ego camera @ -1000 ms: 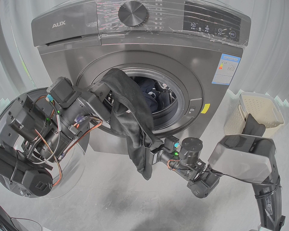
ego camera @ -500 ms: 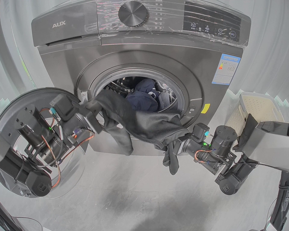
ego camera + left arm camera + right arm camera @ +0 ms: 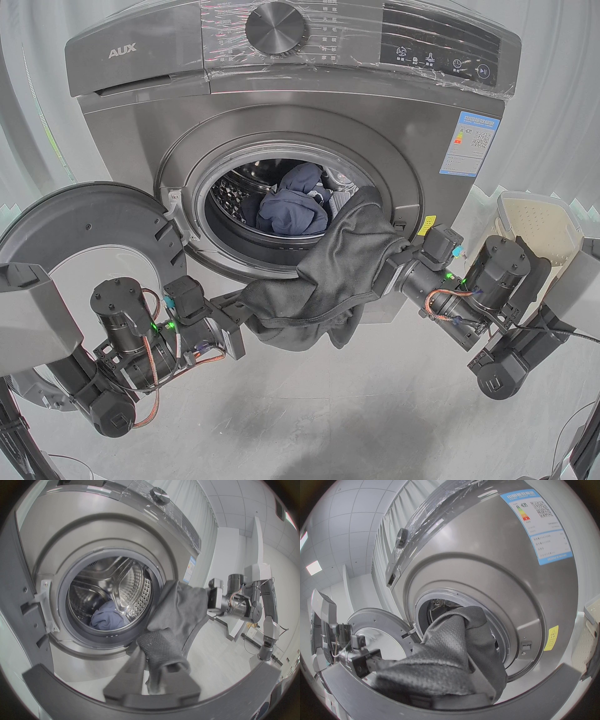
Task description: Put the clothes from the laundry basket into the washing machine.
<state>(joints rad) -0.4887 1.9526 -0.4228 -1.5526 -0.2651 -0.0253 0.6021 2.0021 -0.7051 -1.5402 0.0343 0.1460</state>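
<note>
A black garment (image 3: pixel 331 269) hangs stretched between my two grippers, in front of the lower right rim of the washing machine's (image 3: pixel 350 112) open port. My left gripper (image 3: pixel 240 310) is low, below the port, shut on one end of the black garment (image 3: pixel 162 645). My right gripper (image 3: pixel 386 265) is higher, beside the port's right rim, shut on the other end, and the black garment (image 3: pixel 450 655) drapes over its fingers. Blue clothes (image 3: pixel 292 209) lie inside the drum (image 3: pixel 125 586). The cream laundry basket (image 3: pixel 550 225) stands at the right with a dark garment (image 3: pixel 539 265) in it.
The round machine door (image 3: pixel 87 212) stands swung open to the left, just above my left arm. Bare grey floor (image 3: pixel 312 406) lies in front of the machine. A yellow sticker (image 3: pixel 427 225) marks the front panel to the right of the port.
My left arm dropped from the port's left rim to below the opening. My right arm rose and moved right, lifting its end of the garment to the port's right rim.
</note>
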